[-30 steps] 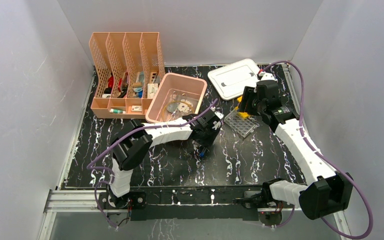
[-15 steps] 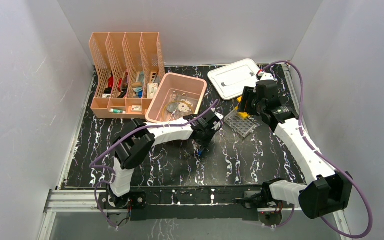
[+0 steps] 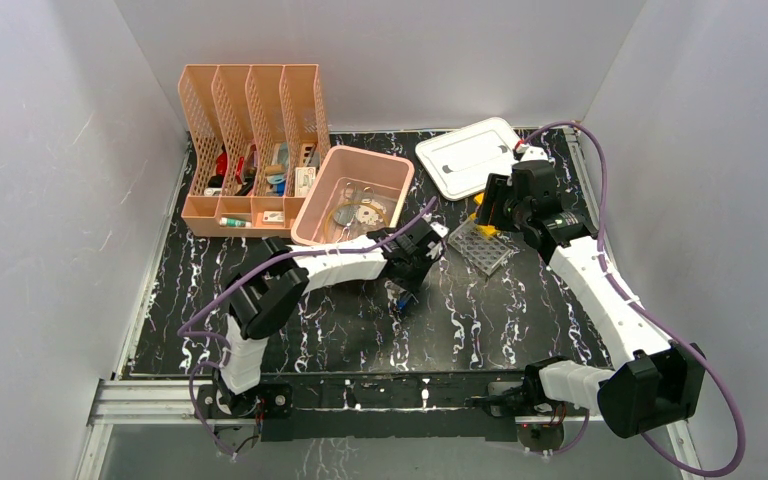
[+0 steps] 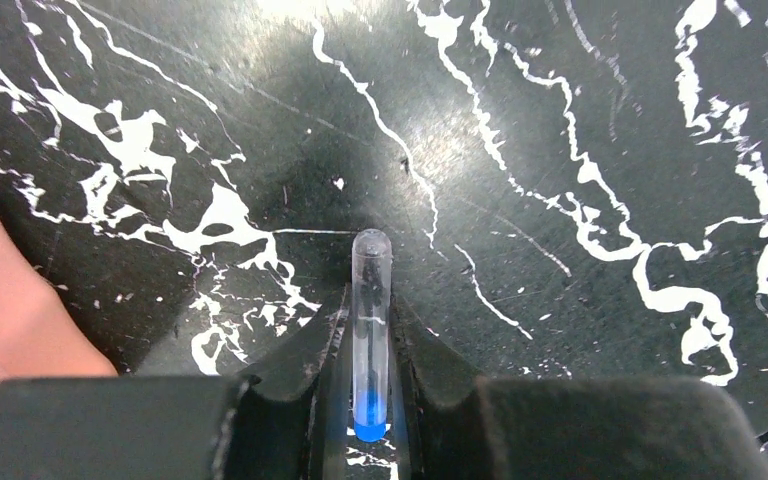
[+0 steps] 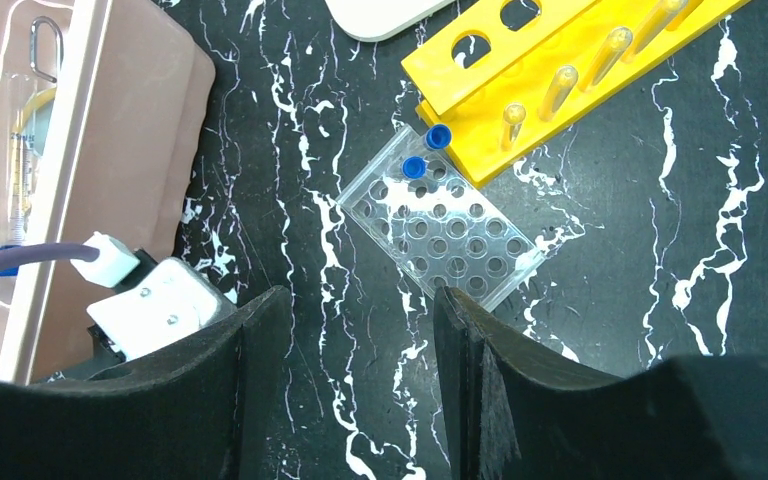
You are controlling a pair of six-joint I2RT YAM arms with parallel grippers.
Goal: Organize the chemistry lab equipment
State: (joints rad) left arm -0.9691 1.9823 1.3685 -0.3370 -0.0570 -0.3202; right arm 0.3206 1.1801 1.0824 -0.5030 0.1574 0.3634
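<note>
Left gripper pinches a blue-capped tube low over the black table, while the right gripper hangs open above the clear rack — only two capped tubes seated, most wells empty, sorting apparently far from finished.
</note>
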